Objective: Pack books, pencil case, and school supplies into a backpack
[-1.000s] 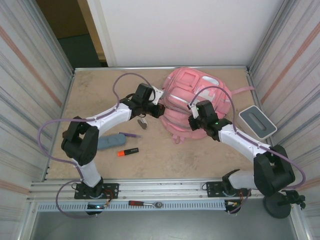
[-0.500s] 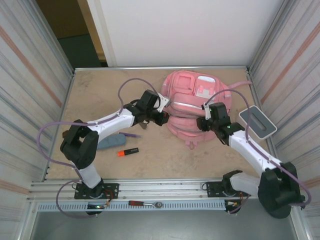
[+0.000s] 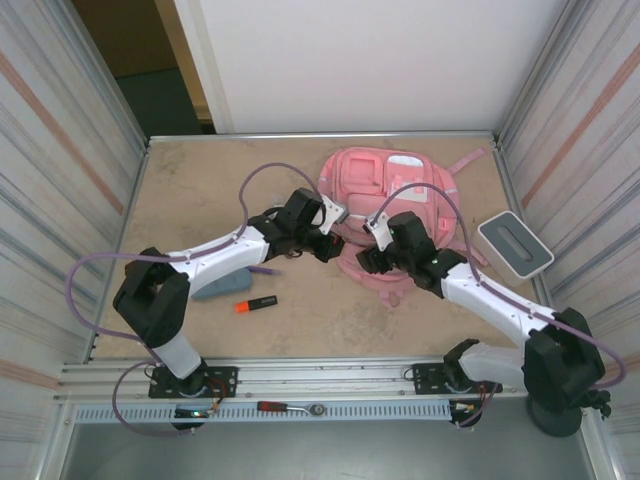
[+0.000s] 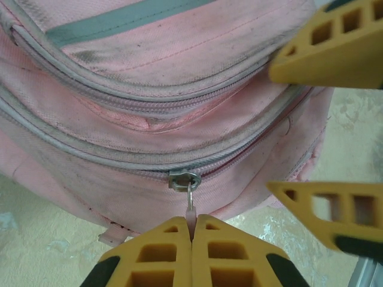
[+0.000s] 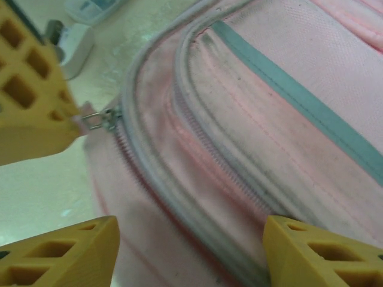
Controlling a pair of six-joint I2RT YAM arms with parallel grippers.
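- The pink backpack (image 3: 378, 178) lay flat at the far middle of the table (image 3: 200, 180), its zipped pockets facing up and its lower end toward the arms
- The left gripper (image 4: 191, 222) had its jaws pressed together, pinching the thin zip pull (image 4: 190, 202) that hung from the slider (image 4: 182, 178) on the lowest zip line at the bag's near edge
- In the overhead view that gripper (image 3: 328, 243) sat at the bag's near-left edge
- The right gripper (image 5: 190, 230) had its jaws spread wide and held nothing, one finger on either side of the pink fabric, over the same end of the bag
- Its yellow fingers (image 4: 326, 48) showed in the left wrist view, apart, just right of the slider
- From above, the right gripper (image 3: 368, 256) was at the near edge of the bag, close to the left one
- The blue-grey pencil case (image 3: 212, 290) lay on the table partly under the left arm, well apart from the bag
- The orange-and-black marker (image 3: 257, 303) lay just beside it, and the purple pen (image 3: 266, 270) poked out from under the arm
- A grey-white box (image 3: 514, 243) lay to the bag's right
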